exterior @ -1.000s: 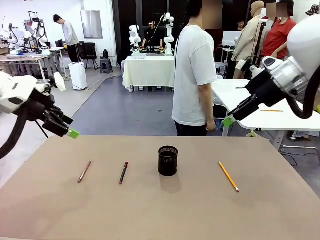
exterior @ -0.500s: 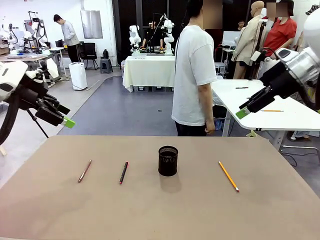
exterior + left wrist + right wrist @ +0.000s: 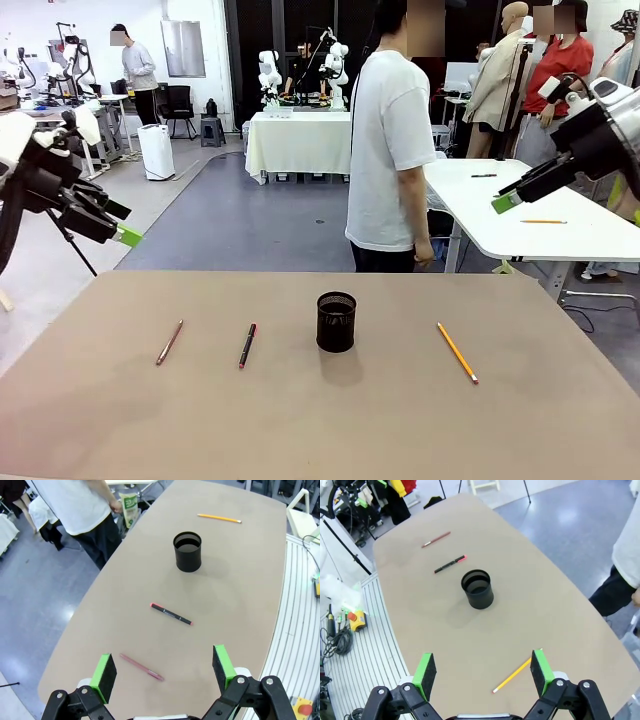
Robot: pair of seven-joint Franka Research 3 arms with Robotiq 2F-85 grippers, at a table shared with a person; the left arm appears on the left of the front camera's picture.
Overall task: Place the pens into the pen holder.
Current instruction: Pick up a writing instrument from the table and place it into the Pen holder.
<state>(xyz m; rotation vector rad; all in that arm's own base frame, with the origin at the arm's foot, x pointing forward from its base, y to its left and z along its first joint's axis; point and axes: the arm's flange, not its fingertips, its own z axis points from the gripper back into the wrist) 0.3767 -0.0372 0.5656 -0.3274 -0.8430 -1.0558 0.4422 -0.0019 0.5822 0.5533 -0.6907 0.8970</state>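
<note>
Front view: the left gripper [image 3: 127, 236] at mid-left and the right gripper [image 3: 503, 204] at upper right are seen side-on, their gaps hidden. Both are drawn farther outward than before. In the wrist views both jaws are shown wide apart and empty. The holder [image 3: 336, 321] stands at centre, with the pink pen [image 3: 169, 342] and black pen [image 3: 247, 345] to its left and the pencil [image 3: 457, 352] to its right, all unmoved.

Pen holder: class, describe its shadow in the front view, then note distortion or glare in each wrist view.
Front view: the pen holder casts a soft shadow toward the camera. Left wrist view: the table edge bows, wide-lens distortion; pale glare on the floor. Right wrist view: same bowing, floor glare again.
</note>
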